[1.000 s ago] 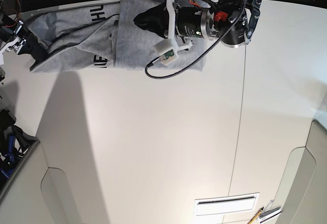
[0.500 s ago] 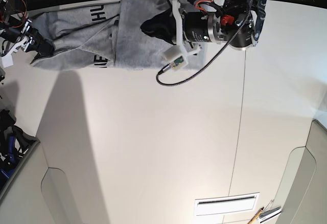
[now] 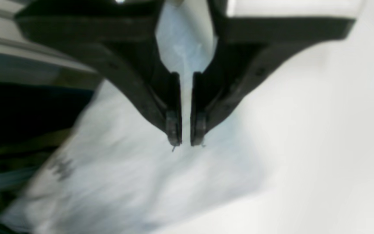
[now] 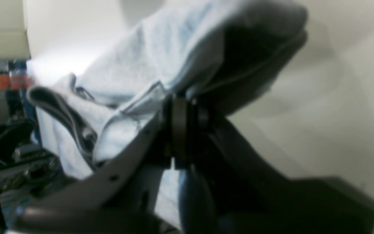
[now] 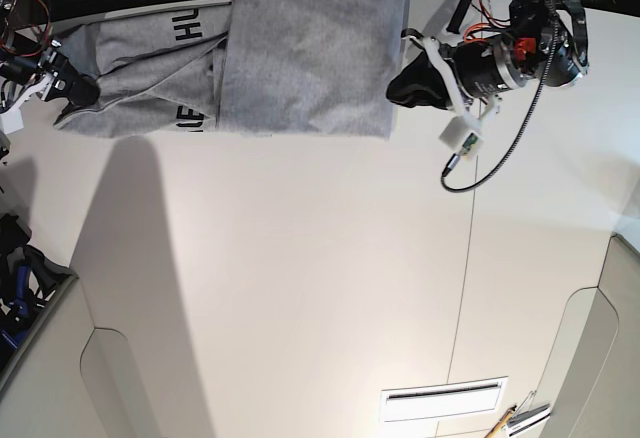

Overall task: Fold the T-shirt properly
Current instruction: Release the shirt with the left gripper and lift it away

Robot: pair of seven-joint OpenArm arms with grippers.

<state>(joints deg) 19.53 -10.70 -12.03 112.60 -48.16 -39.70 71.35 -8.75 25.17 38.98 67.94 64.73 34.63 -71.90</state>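
1. Bench (image 5: 300, 288), pale and bare, fills the lower frame of the base view.
2. Left pincer (image 3: 186, 138), at upper right there, hangs over the bench just off the cloth's edge, jaws nearly together on nothing.
3. T-shirt (image 5: 300, 58) lies folded along the top edge.
4. Right pincer (image 4: 182, 130), at far upper left, is clamped on the T-shirt's end.

The T-shirt (image 5: 300, 58) lettering is half hidden by a fold, unreadable.
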